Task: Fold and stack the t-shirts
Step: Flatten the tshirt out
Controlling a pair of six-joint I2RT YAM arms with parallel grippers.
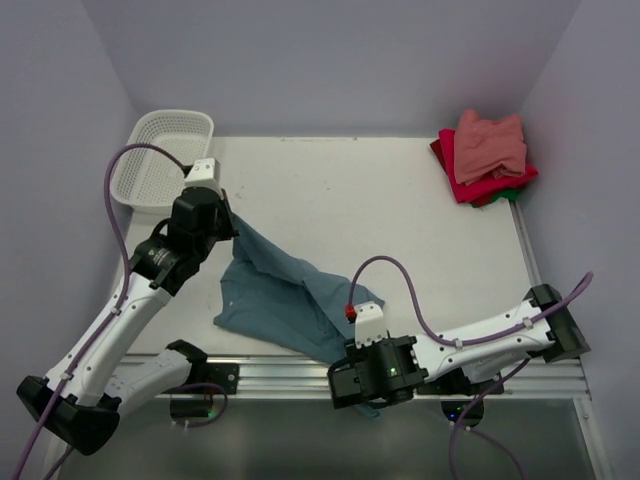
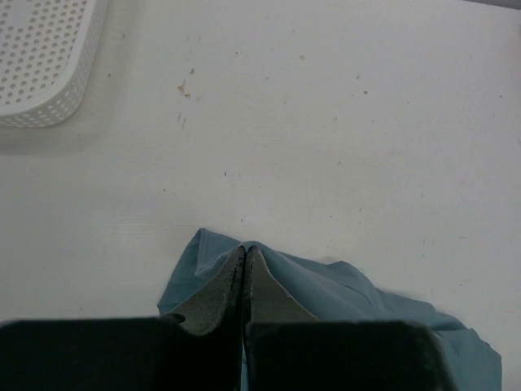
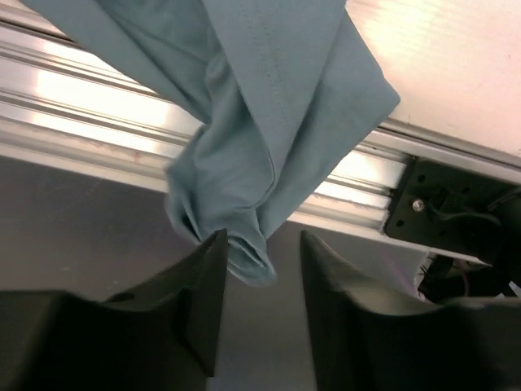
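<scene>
1. The left fingers (image 2: 244,269) are pressed together on a corner of the teal-blue t-shirt (image 1: 290,295). Cloth bunches on both sides of their tips, and the corner is raised off the table (image 1: 400,210). This grip probably anchors the corner so the rest can be drawn flat.
2. The right fingers (image 3: 207,277) stand spread. The shirt's rolled end hangs between them, close against 1 finger and apart from the other, so nothing is pinched there.
3. That end droops past the table's near edge, across the aluminium rail (image 3: 81,90) just beyond the right fingers. The shirt runs crumpled and diagonal between the 2 sets of fingers.
4. The stack of folded t-shirts (image 1: 487,155), pink over red and green, lies well apart from both sets of fingers, far ahead of the right ones. The white mesh basket (image 1: 160,155) sits ahead and left of the left fingers.
5. Folding looks not yet begun, since this shirt first needs spreading. The unpinched end could slide further off the edge.
</scene>
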